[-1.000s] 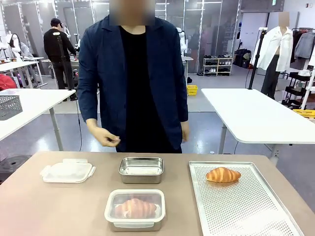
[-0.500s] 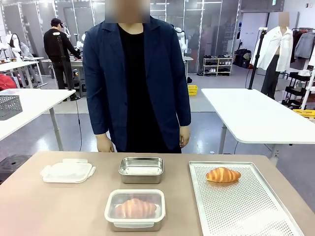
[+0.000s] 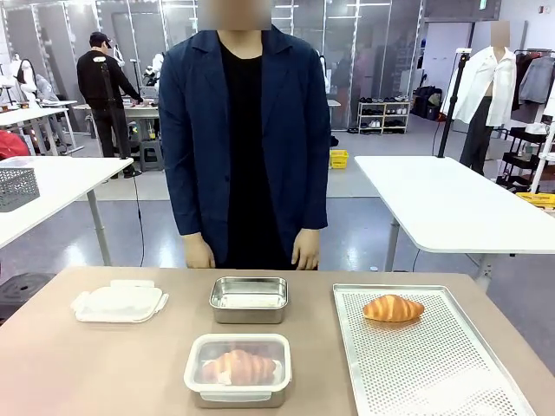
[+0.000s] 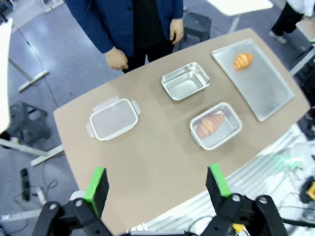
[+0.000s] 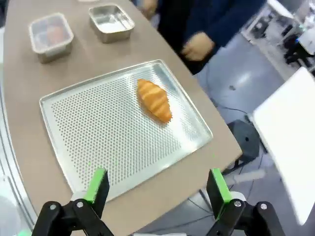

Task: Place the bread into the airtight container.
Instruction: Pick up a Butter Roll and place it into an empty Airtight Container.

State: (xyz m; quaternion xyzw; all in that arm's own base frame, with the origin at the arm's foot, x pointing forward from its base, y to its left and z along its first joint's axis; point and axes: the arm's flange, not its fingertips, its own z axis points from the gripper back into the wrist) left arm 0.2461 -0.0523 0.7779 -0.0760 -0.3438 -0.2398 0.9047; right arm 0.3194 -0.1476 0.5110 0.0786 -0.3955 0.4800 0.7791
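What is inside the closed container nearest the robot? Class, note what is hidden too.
One croissant lies inside the closed container, seen through its clear lid. The croissant's underside and the container's floor beneath it are covered.

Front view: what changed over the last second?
The person's hand nearer the loose lid, raised in front of the body a second ago, has dropped to hang by the far edge of the table. Nothing was taken hold of or let go. The lid, empty steel container, lidded container and the croissant on the tray stayed put.
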